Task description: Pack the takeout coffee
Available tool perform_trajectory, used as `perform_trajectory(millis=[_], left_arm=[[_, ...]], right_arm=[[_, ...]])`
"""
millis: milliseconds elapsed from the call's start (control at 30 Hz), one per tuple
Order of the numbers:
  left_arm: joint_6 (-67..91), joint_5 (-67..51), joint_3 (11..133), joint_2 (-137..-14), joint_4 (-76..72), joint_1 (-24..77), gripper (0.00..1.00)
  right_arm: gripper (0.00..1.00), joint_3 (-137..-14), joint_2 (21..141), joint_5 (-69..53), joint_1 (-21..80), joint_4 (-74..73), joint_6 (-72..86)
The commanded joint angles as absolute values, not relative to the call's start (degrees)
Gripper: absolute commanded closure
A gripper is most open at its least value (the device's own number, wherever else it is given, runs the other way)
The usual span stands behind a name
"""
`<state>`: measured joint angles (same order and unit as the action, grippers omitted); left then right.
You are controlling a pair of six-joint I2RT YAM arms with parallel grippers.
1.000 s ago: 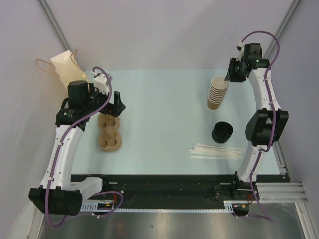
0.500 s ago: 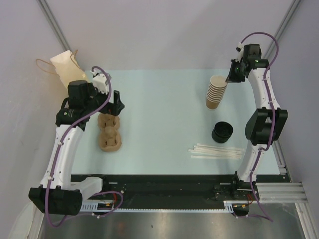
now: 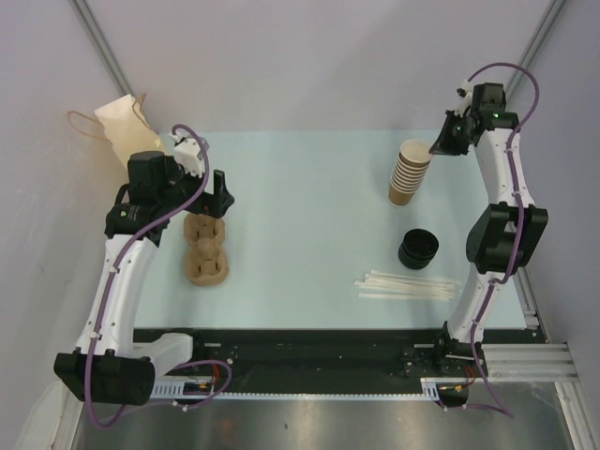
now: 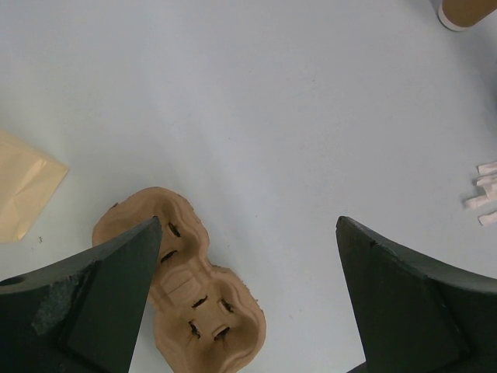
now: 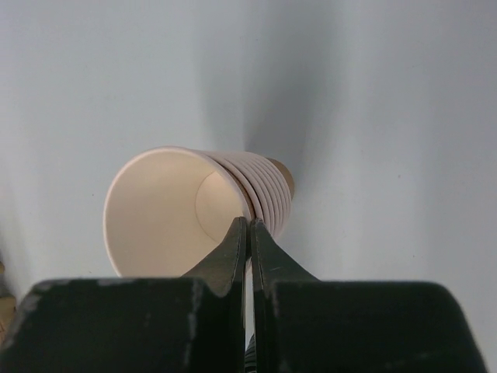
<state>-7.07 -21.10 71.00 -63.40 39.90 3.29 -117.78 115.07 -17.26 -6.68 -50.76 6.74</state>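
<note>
Jaws of the right gripper [image 5: 248,230] have just pinched shut on the top cup [image 5: 155,210] of the cup stack [image 3: 410,173] at two o'clock; left gripper [image 4: 248,225] hangs wide open (no lidded takeout coffee in view, so probably still unassembled).

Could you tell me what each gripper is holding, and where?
The right gripper pinches the rim of the stack's top cup; the left gripper holds nothing.
</note>
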Motion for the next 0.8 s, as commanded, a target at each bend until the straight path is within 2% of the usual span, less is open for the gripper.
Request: perform_trajectory(millis=[0,333,633,767], left_arm=[[-5.8,-21.4,71.5,-63.7,38.2,3.8,0.00],[-5.7,-21.6,71.6,-64.3,38.3,3.8,0.00],[-5.4,-20.8,71.5,-64.7,38.0,3.8,0.00],[-5.2,-22.5,70.9,-64.0,37.9,3.8,0.00]], right_arm=[[1.00,-120.4,111.2,-21.6,-8.4,-50.1,8.6],[1.00,-122.4,109.2,-27.1,-10.3,-49.7,9.2],[1.00,-128.2,105.5,-25.0,-10.2,-51.3,5.1],[1.00,-127.4,102.0,-29.9,-8.6,-50.8,4.8]])
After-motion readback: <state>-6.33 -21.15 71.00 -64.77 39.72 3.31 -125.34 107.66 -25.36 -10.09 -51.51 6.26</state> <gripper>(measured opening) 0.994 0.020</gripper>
